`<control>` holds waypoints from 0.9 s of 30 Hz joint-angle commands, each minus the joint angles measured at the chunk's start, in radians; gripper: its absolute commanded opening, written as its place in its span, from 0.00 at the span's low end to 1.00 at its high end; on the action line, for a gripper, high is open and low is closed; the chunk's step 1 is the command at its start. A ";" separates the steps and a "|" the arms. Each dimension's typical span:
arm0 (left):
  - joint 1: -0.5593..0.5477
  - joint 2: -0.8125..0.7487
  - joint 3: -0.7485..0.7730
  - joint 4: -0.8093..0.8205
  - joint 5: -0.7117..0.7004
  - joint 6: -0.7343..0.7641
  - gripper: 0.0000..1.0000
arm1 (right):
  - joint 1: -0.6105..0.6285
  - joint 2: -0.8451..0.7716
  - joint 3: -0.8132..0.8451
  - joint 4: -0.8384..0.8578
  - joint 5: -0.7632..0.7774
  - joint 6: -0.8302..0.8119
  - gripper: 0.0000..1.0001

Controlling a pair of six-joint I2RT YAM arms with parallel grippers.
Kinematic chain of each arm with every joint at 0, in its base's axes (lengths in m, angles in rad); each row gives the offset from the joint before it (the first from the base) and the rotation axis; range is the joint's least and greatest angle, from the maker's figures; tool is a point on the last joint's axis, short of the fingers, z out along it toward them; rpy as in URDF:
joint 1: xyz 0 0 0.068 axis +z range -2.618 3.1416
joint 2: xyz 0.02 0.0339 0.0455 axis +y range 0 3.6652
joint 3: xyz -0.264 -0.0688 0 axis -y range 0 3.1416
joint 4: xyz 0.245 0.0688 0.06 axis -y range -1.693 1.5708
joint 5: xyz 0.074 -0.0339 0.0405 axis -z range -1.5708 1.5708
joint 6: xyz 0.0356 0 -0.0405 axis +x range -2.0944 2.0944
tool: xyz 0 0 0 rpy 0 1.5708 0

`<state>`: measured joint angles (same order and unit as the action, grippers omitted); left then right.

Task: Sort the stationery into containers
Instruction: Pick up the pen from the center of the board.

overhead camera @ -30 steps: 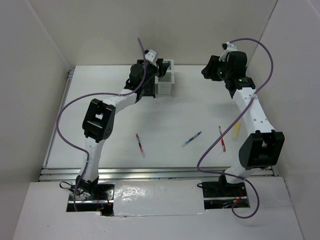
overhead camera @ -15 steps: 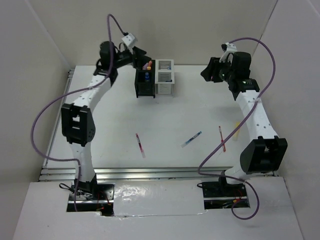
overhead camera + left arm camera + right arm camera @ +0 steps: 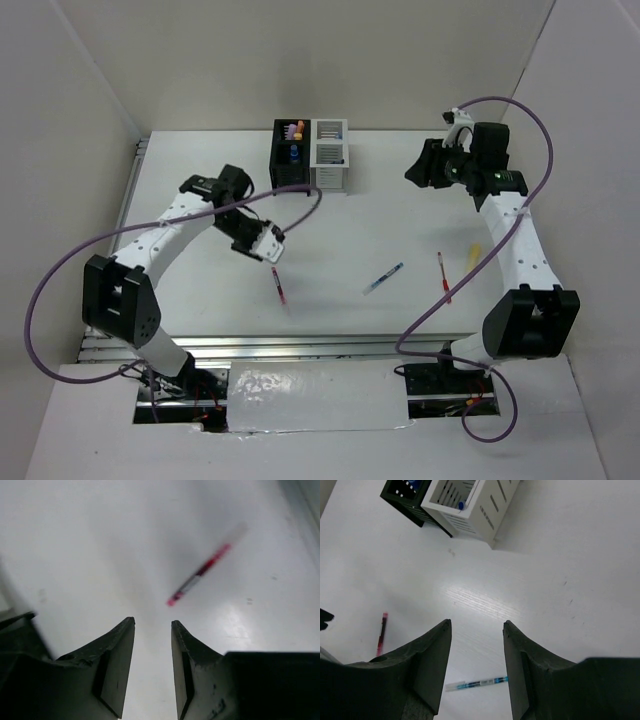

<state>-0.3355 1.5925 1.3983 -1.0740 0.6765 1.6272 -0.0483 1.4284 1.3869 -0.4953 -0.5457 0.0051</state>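
Left gripper (image 3: 268, 250) is low over the table (image 3: 380, 220), jaws spread, nothing between them. Red pen (image 3: 280, 287) lies flat just past its tips, not touched. Black box (image 3: 291, 168) stands upright at the far edge, with pink, orange and blue markers (image 3: 295, 130) sticking up inside. White box (image 3: 328, 165) is joined to its right side, with a blue-capped item (image 3: 461, 505) inside. Blue pen (image 3: 383, 278) lies slanted mid-table. Right gripper (image 3: 415, 168) is raised, right of the boxes, jaws spread and empty. Second red pen (image 3: 443, 277) lies flat right of the blue pen. Yellow marker (image 3: 474, 257) is just right of it.
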 commanded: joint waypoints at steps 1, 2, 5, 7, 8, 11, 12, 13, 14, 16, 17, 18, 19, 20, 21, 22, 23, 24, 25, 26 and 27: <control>-0.121 -0.061 -0.054 -0.127 -0.119 0.280 0.47 | -0.016 -0.033 0.003 -0.025 -0.025 -0.020 0.53; -0.150 -0.075 -0.109 -0.107 -0.190 0.280 0.47 | -0.018 -0.029 0.006 -0.029 -0.025 -0.020 0.52; -0.261 -0.147 -0.232 0.018 -0.315 0.234 0.46 | -0.028 -0.022 0.012 -0.040 -0.022 -0.017 0.52; -0.325 -0.167 -0.281 0.074 -0.365 0.232 0.47 | -0.039 -0.019 0.009 -0.037 -0.025 -0.008 0.52; -0.371 -0.177 -0.316 0.083 -0.408 0.230 0.49 | -0.042 -0.020 0.006 -0.035 -0.028 -0.007 0.52; -0.437 -0.166 -0.352 0.106 -0.469 0.215 0.50 | -0.061 -0.022 -0.009 -0.028 -0.037 -0.007 0.52; -0.448 -0.160 -0.357 0.112 -0.479 0.212 0.50 | -0.064 -0.025 -0.014 -0.026 -0.040 -0.007 0.52; -0.457 -0.143 -0.357 0.133 -0.488 0.208 0.51 | -0.071 -0.028 -0.023 -0.022 -0.042 -0.007 0.52; -0.473 -0.129 -0.357 0.146 -0.505 0.200 0.51 | -0.073 -0.028 -0.025 -0.022 -0.048 -0.007 0.52; -0.491 -0.096 -0.348 0.167 -0.520 0.201 0.51 | -0.081 -0.031 -0.032 -0.020 -0.057 -0.007 0.52; -0.496 -0.083 -0.337 0.174 -0.525 0.201 0.51 | -0.084 -0.032 -0.035 -0.020 -0.062 -0.007 0.52; -0.513 -0.065 -0.331 0.183 -0.522 0.198 0.52 | -0.087 -0.033 -0.037 -0.020 -0.063 -0.007 0.52; -0.519 -0.056 -0.328 0.186 -0.525 0.195 0.52 | -0.088 -0.033 -0.038 -0.025 -0.065 -0.007 0.52; -0.536 -0.034 -0.322 0.190 -0.531 0.189 0.53 | -0.091 -0.034 -0.038 -0.025 -0.066 -0.007 0.52; -0.540 -0.023 -0.318 0.195 -0.531 0.188 0.53 | -0.094 -0.034 -0.038 -0.028 -0.068 -0.007 0.52; -0.545 -0.011 -0.317 0.195 -0.532 0.184 0.53 | -0.097 -0.036 -0.038 -0.031 -0.071 -0.008 0.52; -0.551 0.007 -0.314 0.197 -0.532 0.184 0.53 | -0.101 -0.034 -0.037 -0.031 -0.071 -0.010 0.52; -0.557 0.015 -0.312 0.198 -0.531 0.183 0.53 | -0.107 -0.036 -0.037 -0.032 -0.069 -0.013 0.52; -0.557 0.021 -0.311 0.200 -0.529 0.180 0.53 | -0.110 -0.034 -0.035 -0.034 -0.069 -0.013 0.52; -0.559 0.036 -0.308 0.203 -0.522 0.177 0.53 | -0.113 -0.034 -0.037 -0.034 -0.071 -0.014 0.52; -0.560 0.046 -0.303 0.204 -0.522 0.174 0.53 | -0.116 -0.034 -0.038 -0.034 -0.071 -0.014 0.52</control>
<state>-0.8879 1.6150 1.0580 -0.8646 0.1497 1.8019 -0.1493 1.4281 1.3495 -0.5274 -0.5980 0.0017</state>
